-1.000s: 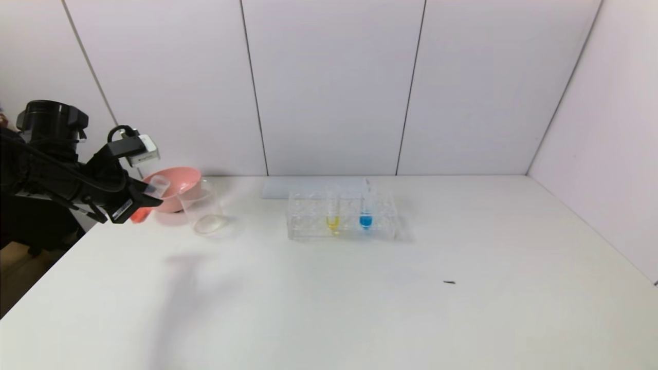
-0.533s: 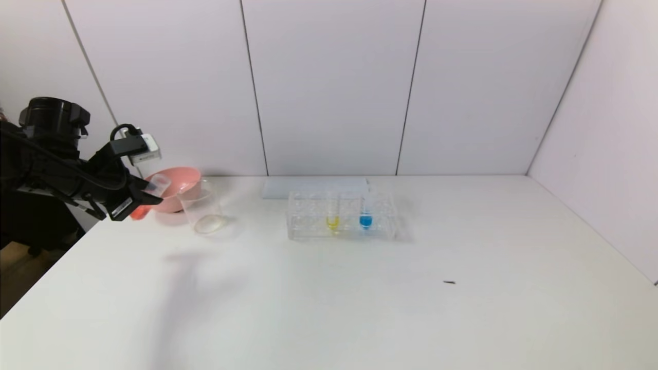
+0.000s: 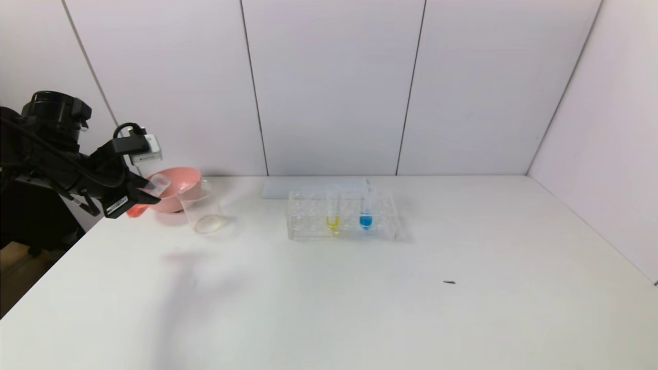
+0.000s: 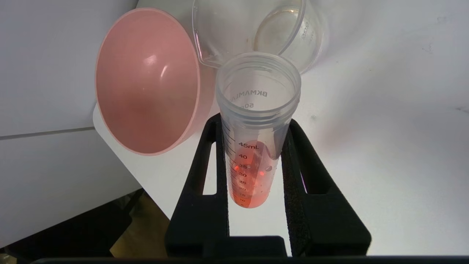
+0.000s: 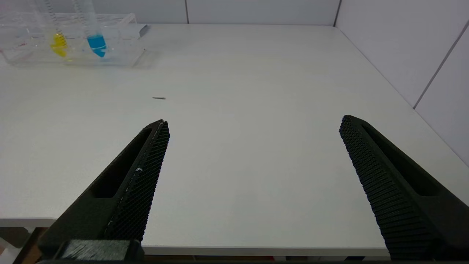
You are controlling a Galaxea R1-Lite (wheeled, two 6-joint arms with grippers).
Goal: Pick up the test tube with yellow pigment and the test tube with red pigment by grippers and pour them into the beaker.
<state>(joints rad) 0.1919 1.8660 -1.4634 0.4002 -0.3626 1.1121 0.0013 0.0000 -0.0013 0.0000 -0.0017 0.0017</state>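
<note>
- Test tube with red pigment point(image 4: 256, 139): clamped between the fingers of my left gripper point(image 3: 134, 198), tipped with its open mouth toward the beaker point(image 3: 201, 208), held above the table's far left corner.
- Beaker: upright, just beside the pink bowl point(image 3: 177, 186).
- Test tube with yellow pigment point(image 3: 332, 216): standing in the clear rack point(image 3: 303, 218), beside a blue-tipped tube point(image 3: 365, 213).
- My right gripper point(image 5: 253, 176): fingers spread wide, holding nothing, over the table's near right edge.
- Surface: white table point(image 3: 360, 308), one small dark speck point(image 3: 449, 282).
- Room: pale panelled walls point(image 3: 334, 87).
</note>
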